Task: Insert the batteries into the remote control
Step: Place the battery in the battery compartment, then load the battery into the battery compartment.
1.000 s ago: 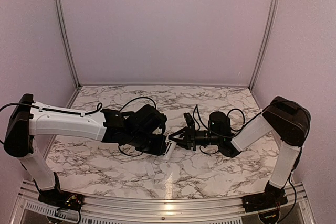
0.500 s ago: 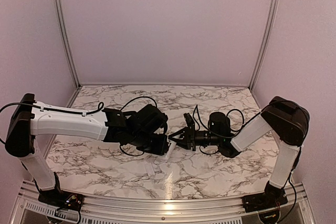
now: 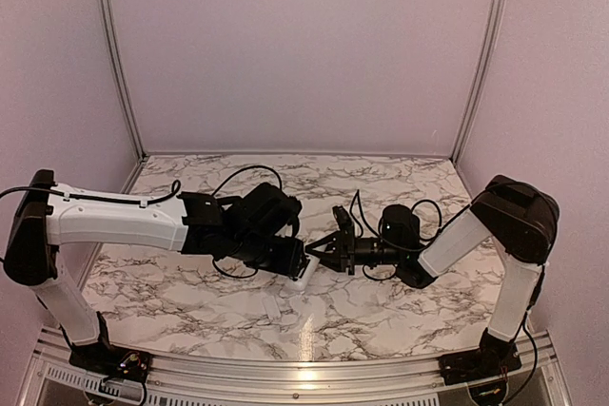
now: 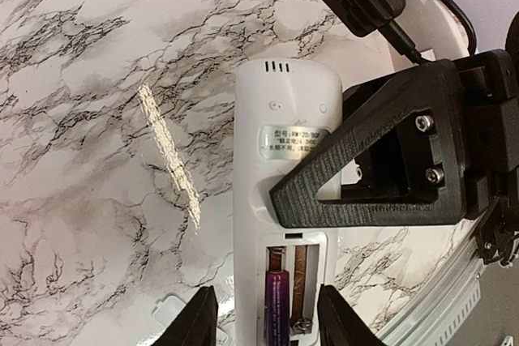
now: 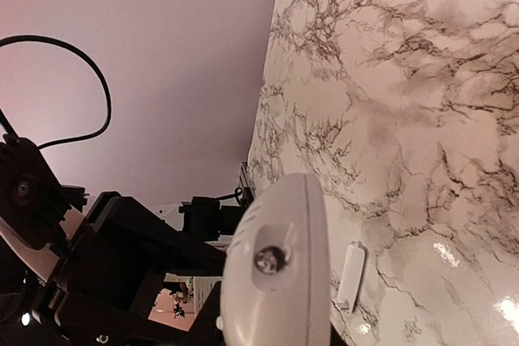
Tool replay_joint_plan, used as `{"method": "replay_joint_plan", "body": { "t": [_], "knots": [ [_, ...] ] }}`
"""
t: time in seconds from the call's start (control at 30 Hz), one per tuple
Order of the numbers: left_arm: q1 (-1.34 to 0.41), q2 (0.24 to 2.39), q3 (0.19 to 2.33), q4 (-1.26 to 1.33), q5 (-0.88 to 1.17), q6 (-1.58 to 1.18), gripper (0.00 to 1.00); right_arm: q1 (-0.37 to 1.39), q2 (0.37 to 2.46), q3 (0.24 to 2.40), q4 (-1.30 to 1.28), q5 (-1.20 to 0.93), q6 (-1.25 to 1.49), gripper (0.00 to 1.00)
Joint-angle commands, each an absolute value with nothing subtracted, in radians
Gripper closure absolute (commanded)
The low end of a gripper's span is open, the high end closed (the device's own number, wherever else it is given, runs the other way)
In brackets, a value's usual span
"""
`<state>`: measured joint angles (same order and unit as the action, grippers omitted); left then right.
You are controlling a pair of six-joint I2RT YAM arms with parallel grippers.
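Your right gripper [image 3: 322, 252] is clenched on the remote control [image 4: 276, 168], back up between the arms; your left gripper [image 4: 268, 323] stands released astride its open bay; 1 dark battery [image 4: 277, 301] is seated; the neighbouring slot is unclear; the cover [image 5: 353, 276] lies unfitted on the table.

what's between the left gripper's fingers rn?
Left wrist view: the open battery bay end of the white oblong plastic remote control, a dark slim battery seated inside. Left gripper open.
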<state>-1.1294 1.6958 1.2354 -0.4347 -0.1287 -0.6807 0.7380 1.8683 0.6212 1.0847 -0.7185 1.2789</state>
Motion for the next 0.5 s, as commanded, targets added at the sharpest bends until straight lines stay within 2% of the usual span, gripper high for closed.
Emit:
{"method": "replay_joint_plan", "body": {
  "t": [0.0, 0.2, 0.3, 0.47],
  "knots": [
    [-1.127, 1.641, 1.255, -0.445, -0.137, -0.637, 0.56, 0.75, 1.893, 0.61, 1.184, -0.747, 1.317, 1.0],
    [-1.126, 1.47, 1.134, -0.304, -0.146, -0.537, 0.52, 0.749, 1.902, 0.609, 1.233, -0.776, 1.363, 1.0],
    [-1.126, 1.349, 1.036, -0.218, -0.129, -0.447, 0.41, 0.749, 1.896, 0.61, 1.24, -0.792, 1.374, 1.0],
    [-1.128, 1.173, 0.892, -0.113, 0.063, -0.19, 0.38, 0.749, 1.877, 0.612, 1.235, -0.834, 1.381, 1.0]
  ]
}}
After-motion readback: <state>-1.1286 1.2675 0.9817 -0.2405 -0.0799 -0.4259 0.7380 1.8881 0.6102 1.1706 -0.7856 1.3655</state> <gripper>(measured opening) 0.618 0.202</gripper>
